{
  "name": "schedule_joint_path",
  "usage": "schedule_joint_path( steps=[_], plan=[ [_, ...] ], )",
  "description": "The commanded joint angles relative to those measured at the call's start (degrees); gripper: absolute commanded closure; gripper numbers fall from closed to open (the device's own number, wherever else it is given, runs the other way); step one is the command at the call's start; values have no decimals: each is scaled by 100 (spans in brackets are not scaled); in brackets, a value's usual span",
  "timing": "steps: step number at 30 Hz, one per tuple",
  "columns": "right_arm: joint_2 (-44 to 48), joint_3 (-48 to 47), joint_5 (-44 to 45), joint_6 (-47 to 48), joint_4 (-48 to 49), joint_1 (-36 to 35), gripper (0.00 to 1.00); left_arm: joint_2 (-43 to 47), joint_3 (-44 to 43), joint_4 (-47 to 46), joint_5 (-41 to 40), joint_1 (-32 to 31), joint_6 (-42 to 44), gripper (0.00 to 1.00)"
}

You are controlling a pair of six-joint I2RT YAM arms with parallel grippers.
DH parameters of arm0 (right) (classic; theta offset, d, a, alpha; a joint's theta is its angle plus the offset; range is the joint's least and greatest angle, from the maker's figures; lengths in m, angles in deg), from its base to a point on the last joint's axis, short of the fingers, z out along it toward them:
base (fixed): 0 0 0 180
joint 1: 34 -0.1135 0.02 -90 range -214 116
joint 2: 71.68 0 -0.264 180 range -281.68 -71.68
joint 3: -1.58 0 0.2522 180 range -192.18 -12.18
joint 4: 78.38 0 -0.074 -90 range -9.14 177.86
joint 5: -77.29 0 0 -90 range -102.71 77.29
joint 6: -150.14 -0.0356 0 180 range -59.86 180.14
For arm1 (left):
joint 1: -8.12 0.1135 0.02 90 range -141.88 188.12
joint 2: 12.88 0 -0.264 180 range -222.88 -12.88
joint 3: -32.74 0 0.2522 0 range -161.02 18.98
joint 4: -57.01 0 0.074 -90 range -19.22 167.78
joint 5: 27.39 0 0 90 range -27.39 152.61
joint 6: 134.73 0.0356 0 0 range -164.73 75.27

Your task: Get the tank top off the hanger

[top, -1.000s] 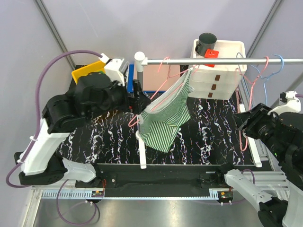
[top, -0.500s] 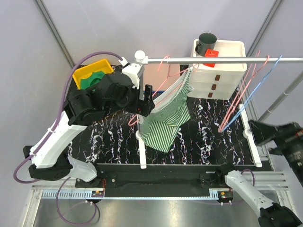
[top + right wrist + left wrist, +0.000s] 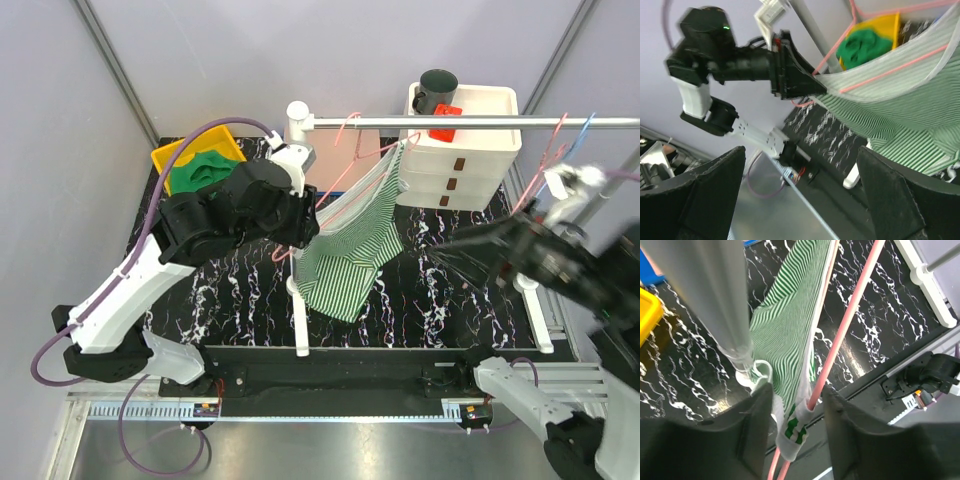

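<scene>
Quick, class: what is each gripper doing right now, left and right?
Left gripper: jaws part open, straddling the tank top edge and the pink hanger, not clamped.
Right gripper: jaws wide open, holding nothing.

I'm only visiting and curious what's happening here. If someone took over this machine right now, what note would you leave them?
Hands: the left hand is open, with its fingers on either side of an edge of the tank top and an arm of the pink hanger, not clamped. The right hand is wide open and empty, off to the right and facing the garment.
Things: the pink hanger hooks on the rail, and the tank top hangs on it.
Done: nothing is off yet.
Left: grip the fabric and slip it off the hanger.
</scene>
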Motion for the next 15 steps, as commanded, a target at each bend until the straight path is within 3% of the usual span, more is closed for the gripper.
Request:
schedule_joint_path(
  steps=[1, 2, 5, 8, 15],
  plan=[
    [-535, 392, -1032, -77, 324, 12, 0, 170, 184, -386, 278, 30, -39, 64],
    [-544, 462, -1014, -59, 394, 12, 0, 170, 193, -404, 288, 30, -47, 74],
    [-561, 717, -1058, -85, 570, 12, 0, 197, 88, -465, 314, 30, -83, 90],
    [-561, 858, -1041, -85, 676, 3, 0, 197, -123, -597, 463, 30, -57, 100],
    [-491, 1139, -847, 240, 606, 3, 0, 57, -764, -835, 867, 30, -56, 100]
  ],
)
